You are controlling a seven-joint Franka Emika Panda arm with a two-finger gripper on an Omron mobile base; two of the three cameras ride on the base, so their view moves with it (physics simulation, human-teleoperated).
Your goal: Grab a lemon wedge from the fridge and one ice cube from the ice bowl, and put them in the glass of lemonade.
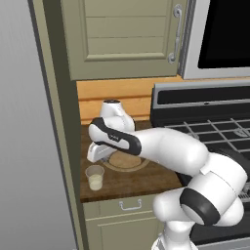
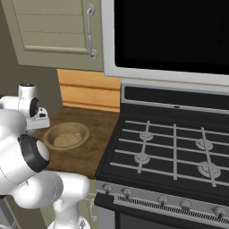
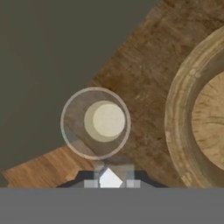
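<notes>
Hovering above the glass of lemonade beside the ice bowl, gripper clamped on a small pale cube, probably ice. Seemingly near the end: cube not yet dropped; lemon wedge unseen, status impossible to tell.

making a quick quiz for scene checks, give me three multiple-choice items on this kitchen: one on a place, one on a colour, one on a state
1. Where is the glass?
A. in the bowl
B. on the counter beside the bowl
C. on the stove

2. What colour is the liquid in the glass?
A. pale yellow
B. red
C. blue

3. What is the gripper's state?
A. wide open and bare
B. shut on the glass rim
C. shut on a small white cube

Answers:
1 B: the glass stands on the counter, apart from the bowl.
2 A: the liquid looks pale yellow from above.
3 C: the gripper holds a cube above the glass.
</notes>
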